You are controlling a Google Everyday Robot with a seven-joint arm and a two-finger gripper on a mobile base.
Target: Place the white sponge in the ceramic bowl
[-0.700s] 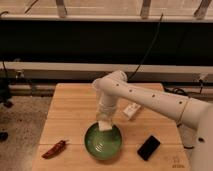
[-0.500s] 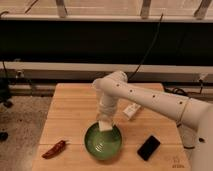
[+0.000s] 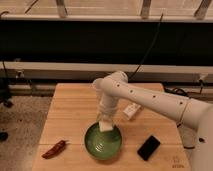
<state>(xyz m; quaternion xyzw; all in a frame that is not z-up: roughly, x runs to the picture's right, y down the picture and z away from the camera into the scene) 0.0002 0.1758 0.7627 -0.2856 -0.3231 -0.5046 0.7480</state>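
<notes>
The fingers (image 3: 105, 118) are part open at the sponge (image 3: 106, 125): the white block hangs straight from their tip, just over the bowl's (image 3: 102, 150) rim at 12 o'clock. The fingers have opened a little in the last half second. Sponge and arm (image 3: 145, 100) sit nearly where they did, so the carry seems finished and only the release remains. The sponge does not yet lie in the bowl. The fingers blend into sponge and wrist, so the grip itself is hard to make out. On the bench (image 3: 75, 110), seen from the bowl, a pepper (image 3: 54, 149) lies at 9 o'clock, a phone (image 3: 148, 147) at 3, and a whitish block (image 3: 131, 111) at 1, partly behind the arm. The arm's base is cut off at the right edge.
</notes>
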